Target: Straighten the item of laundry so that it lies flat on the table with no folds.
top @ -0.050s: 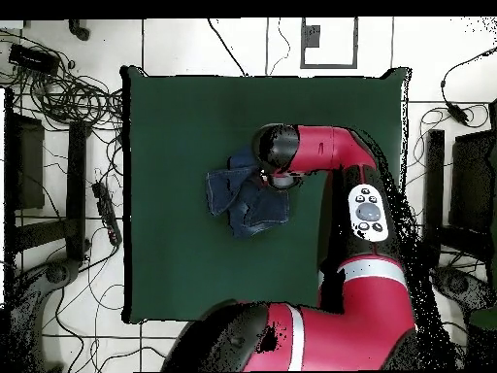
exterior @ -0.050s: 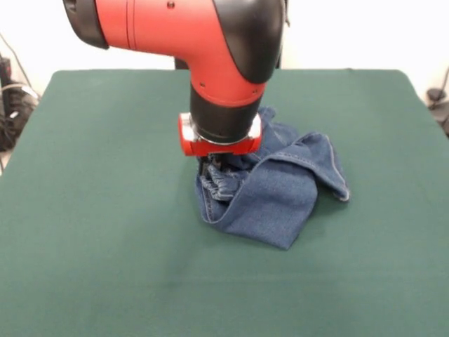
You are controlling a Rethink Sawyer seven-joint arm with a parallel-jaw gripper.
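The small blue denim jeans (exterior @ -0.050s: 273, 189) lie bunched and folded at mid-frame on the dark green felt-covered table (exterior @ -0.050s: 98, 232). The red and black arm's gripper (exterior @ -0.050s: 210, 167) presses into the gathered waistband; I cannot tell how its tips stand. A good pull would probably be low and slow toward the frame's left, dragging the folds open.

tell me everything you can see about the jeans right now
The jeans are small, of blue denim with light seam stitching and a gathered elastic waistband. They lie crumpled, not flat: one part is folded over the rest and a flap sticks out to one side. They sit near the middle of the green table. The arm's end effector comes down onto the waistband end; its tips are hidden in the cloth, so the grip cannot be judged.
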